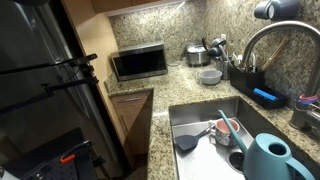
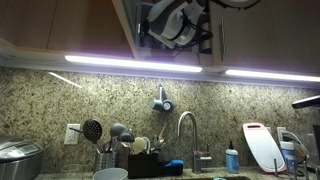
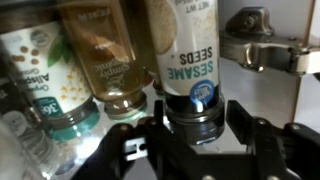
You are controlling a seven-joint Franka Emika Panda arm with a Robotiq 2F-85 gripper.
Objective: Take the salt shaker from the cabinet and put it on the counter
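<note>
In the wrist view the gripper (image 3: 197,128) straddles the dark cap of a sesame seeds jar (image 3: 185,55), with a finger (image 3: 148,140) close on each side. Whether they press it cannot be told. The neighbouring jars (image 3: 110,55) are blurred and cut off at the frame edge. In an exterior view the arm (image 2: 175,22) reaches into the upper cabinet (image 2: 60,25), its hand hidden. The granite counter (image 1: 190,88) borders the sink (image 1: 180,118).
</note>
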